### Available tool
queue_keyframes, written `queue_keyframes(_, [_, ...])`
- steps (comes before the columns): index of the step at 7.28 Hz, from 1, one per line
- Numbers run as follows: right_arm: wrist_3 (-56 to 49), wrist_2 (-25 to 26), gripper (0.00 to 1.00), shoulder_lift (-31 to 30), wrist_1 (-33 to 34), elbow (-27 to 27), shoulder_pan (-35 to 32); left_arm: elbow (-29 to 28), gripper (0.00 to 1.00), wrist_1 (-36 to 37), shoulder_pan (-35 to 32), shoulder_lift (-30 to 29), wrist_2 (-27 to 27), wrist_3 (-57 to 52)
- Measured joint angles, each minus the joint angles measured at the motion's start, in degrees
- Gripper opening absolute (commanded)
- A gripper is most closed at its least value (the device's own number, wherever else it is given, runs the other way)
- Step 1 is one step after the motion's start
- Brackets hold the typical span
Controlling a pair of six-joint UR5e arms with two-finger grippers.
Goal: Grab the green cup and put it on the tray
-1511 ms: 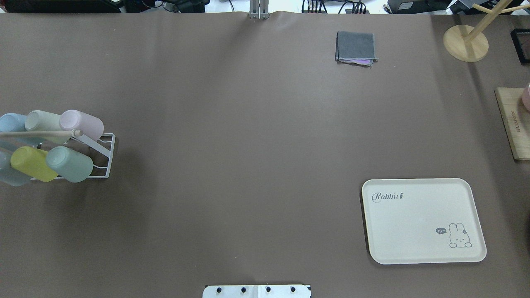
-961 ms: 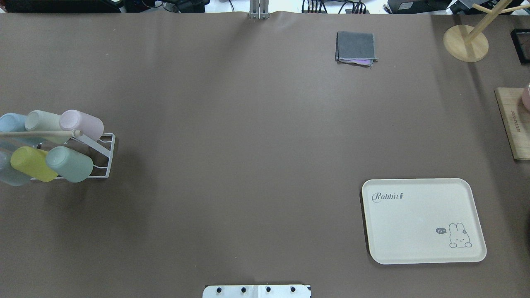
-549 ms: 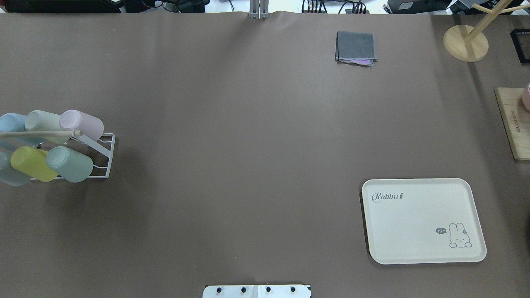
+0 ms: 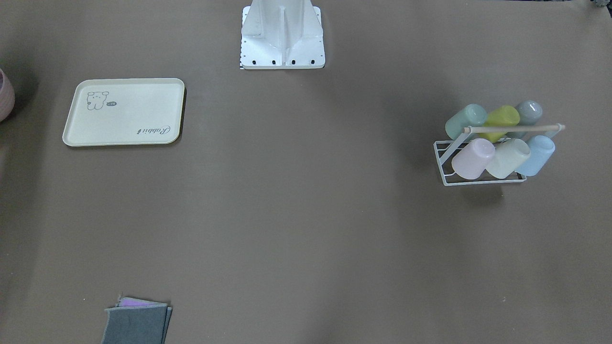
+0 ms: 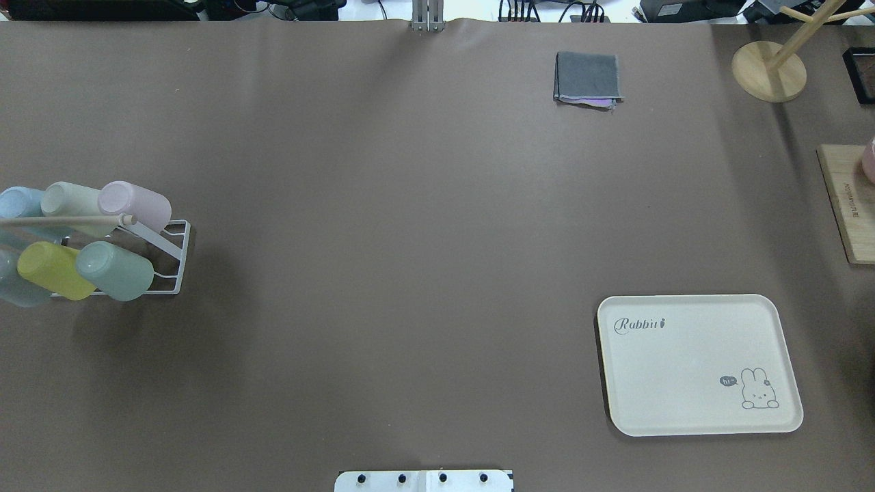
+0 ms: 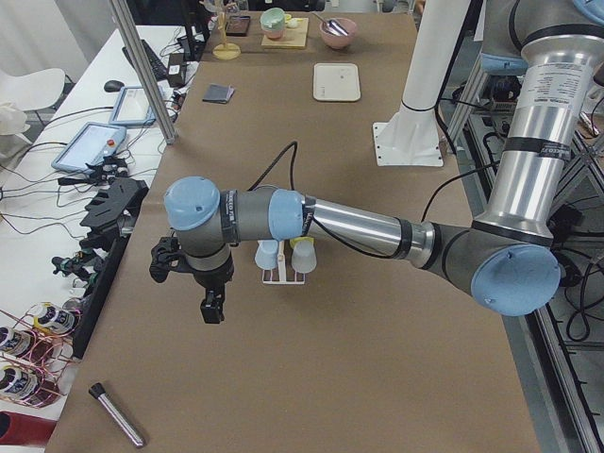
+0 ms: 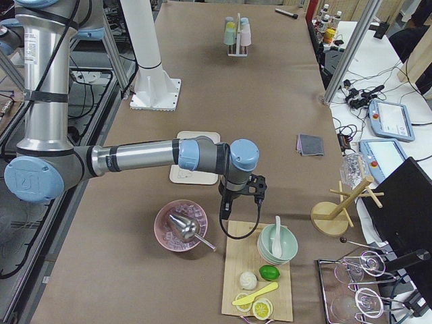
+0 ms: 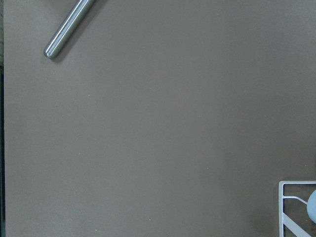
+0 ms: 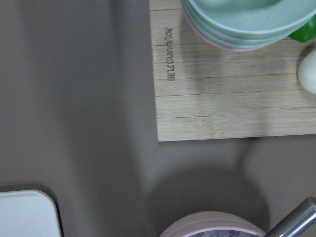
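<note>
**Left arm to fetch the green cup off the rack**

I cannot tell how either tool's jaws stand: the left gripper (image 6: 213, 306) and the right gripper (image 7: 225, 206) appear only in the two side views, and neither shows the fingers well enough to say. Both hang above bare table and hold nothing that I can see.

From the left gripper, the green cup (image 5: 115, 271) sits at the far end of the rack (image 5: 172, 254), in the row nearer the robot's base. It is tilted and touches the yellow cup (image 5: 53, 270). The tray (image 5: 683, 355) lies well apart from it, just beside the right gripper.

To do this well, I would bring the left gripper in from the rack's open end and grip the cup across its body. I would then draw it off along its own slant, keeping away from the yellow cup and the wooden bar (image 5: 65, 221).

The overhead and front views show the cup and tray but no arms. The left wrist view catches only a corner of the rack and a metal tube (image 8: 66, 32), not the cup. The right wrist view shows a corner of the tray and a wooden board (image 9: 227, 94)
</note>
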State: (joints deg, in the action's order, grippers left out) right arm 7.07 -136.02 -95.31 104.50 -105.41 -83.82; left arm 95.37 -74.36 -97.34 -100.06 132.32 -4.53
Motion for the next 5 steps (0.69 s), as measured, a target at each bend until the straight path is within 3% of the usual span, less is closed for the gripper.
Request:
queue_keyframes(2, [6.9,-0.8,1.0,0.0,-1.1,-3.0,5.6,6.5,0.98,0.0,1.5,1.5,0.1,4.5])
queue_keyframes(5, [12.1,-0.5,1.0,-0.2,-6.5,-3.4,12.7,14.2,0.98,-0.1,12.1,1.3,-0.1,16.5])
